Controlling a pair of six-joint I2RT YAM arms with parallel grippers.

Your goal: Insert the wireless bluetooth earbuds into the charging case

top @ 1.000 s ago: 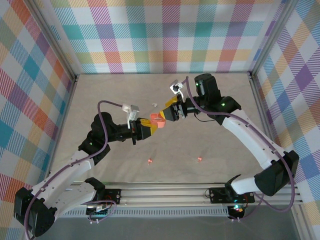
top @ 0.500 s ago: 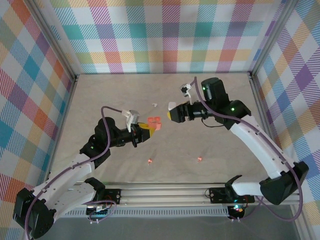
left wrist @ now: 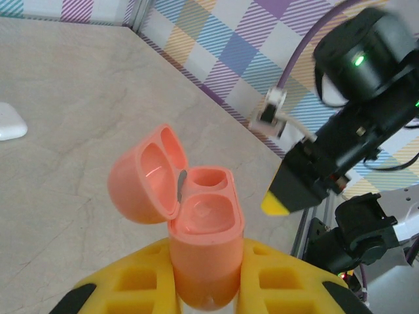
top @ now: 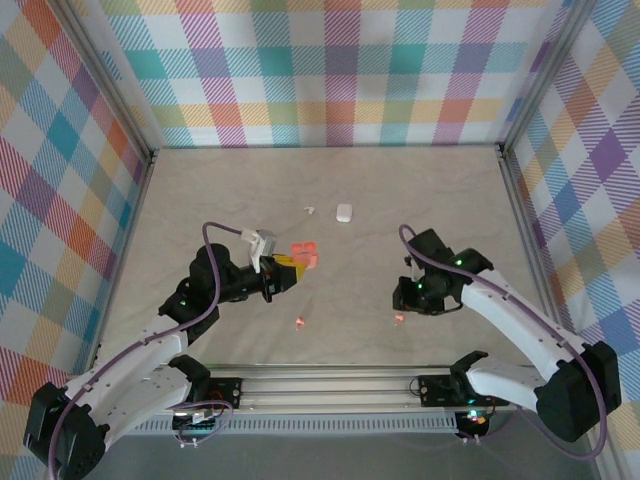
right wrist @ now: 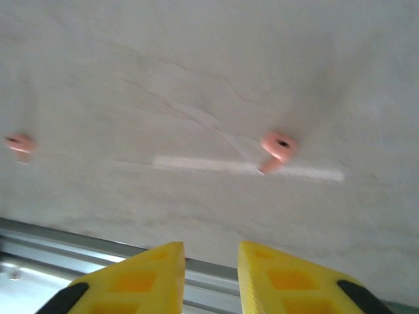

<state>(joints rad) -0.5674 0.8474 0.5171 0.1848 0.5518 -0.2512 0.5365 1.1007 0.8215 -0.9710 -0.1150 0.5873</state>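
The left claw (top: pixel 283 272) is clamping the open pink case (left wrist: pixel 203 252), its lid (left wrist: pixel 134 190) tipped back and both wells (left wrist: pixel 206 214) facing up empty; it should be holding that steady. One pink bud (top: pixel 299 322) is lying on the worktop (top: pixel 200 190) nearer the bases. The right claw (right wrist: pixel 209 252), jaws narrowly apart and empty, is hovering just short of the other pink bud (right wrist: pixel 278 145). It should be centring over the stem, then lowering gently before pinching.
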